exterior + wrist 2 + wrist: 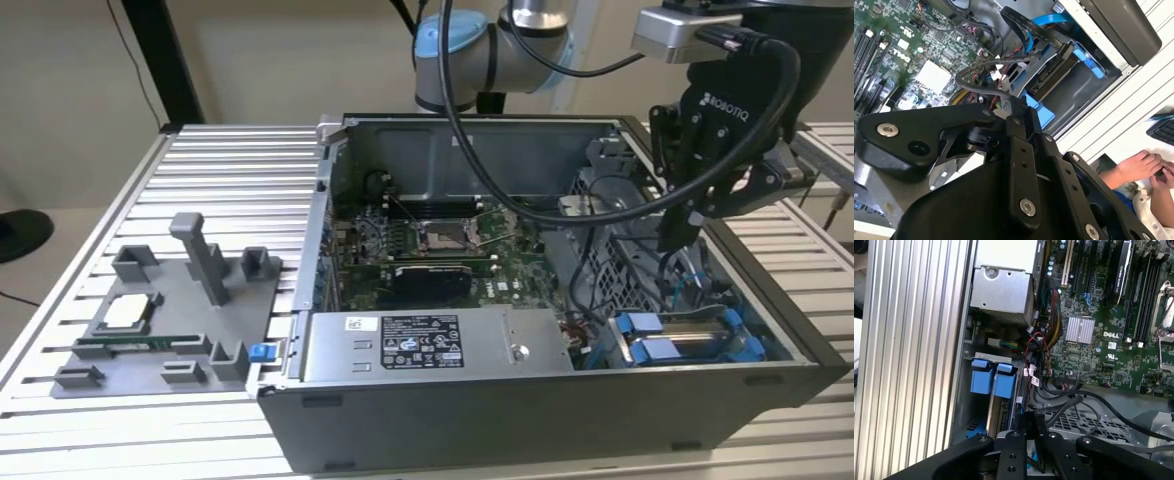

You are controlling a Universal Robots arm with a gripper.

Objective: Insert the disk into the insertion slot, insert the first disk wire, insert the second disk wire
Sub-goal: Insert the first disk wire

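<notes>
Pinching thin black wire point(974, 86) with closed hand point(1029, 421), hanging above silver blue-framed disk point(687, 337) lying in grey sheet-metal insertion slot point(1074, 100).

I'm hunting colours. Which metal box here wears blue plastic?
The disk at the exterior view's right; the labelled power-supply box beside it is plain grey.

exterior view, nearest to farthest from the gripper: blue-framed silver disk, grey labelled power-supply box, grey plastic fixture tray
1. blue-framed silver disk, just below the gripper
2. grey labelled power-supply box, further toward the exterior view's left
3. grey plastic fixture tray, far exterior view's left
</notes>
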